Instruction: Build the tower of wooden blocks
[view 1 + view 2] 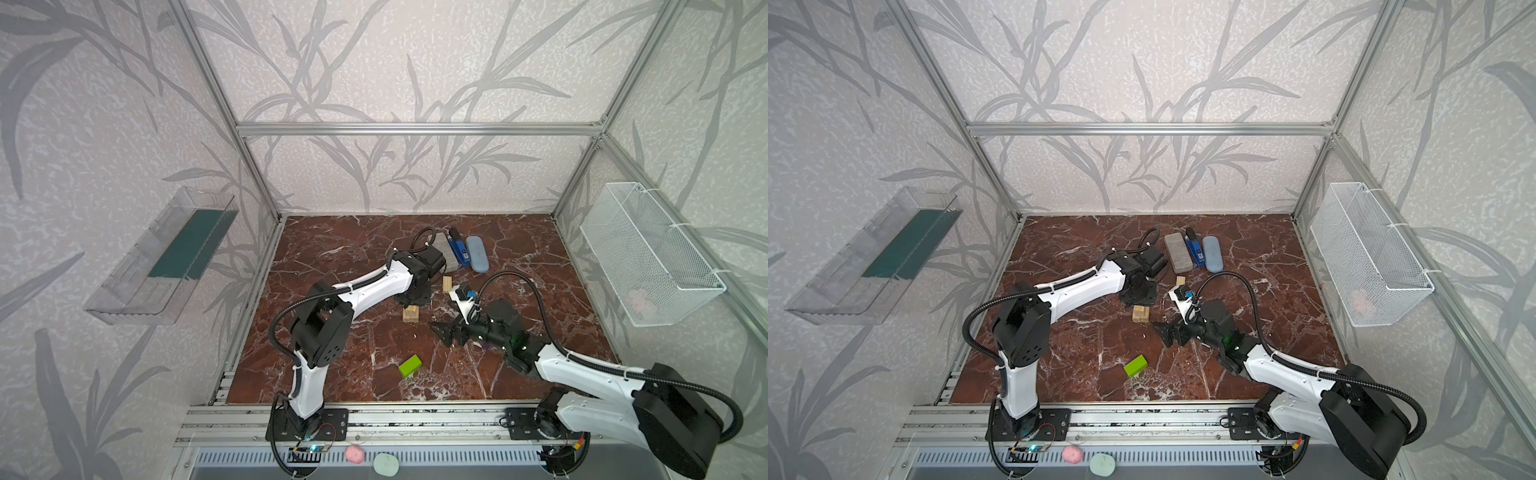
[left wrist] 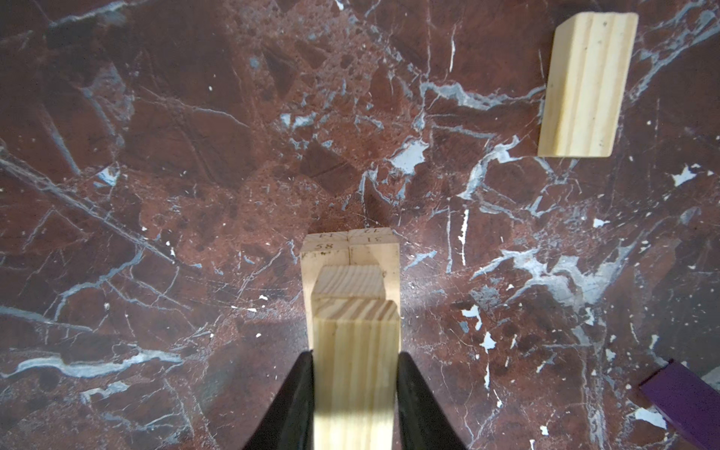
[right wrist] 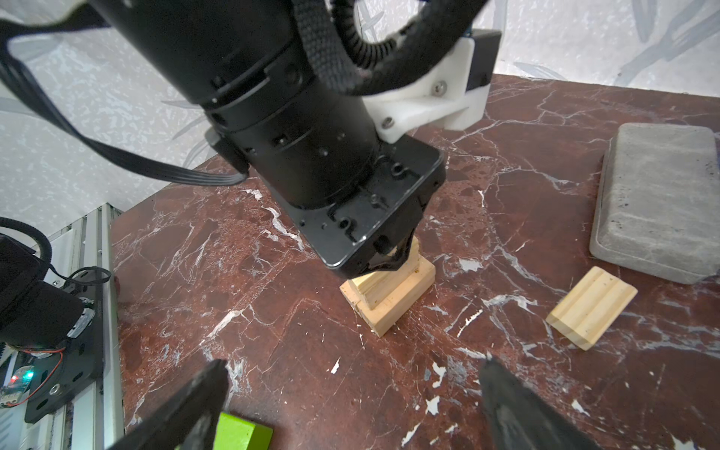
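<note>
While left tool point(image 2: 355, 356) clamps top plank point(image 2: 356, 393) on tower point(image 3: 389, 300), square it, release slowly; right tool point(image 3: 352, 364) jaws apart.

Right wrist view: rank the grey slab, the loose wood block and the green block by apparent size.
1. Grey slab.
2. Loose wood block.
Green block: cut off by the picture's edge, so unranked.
</note>
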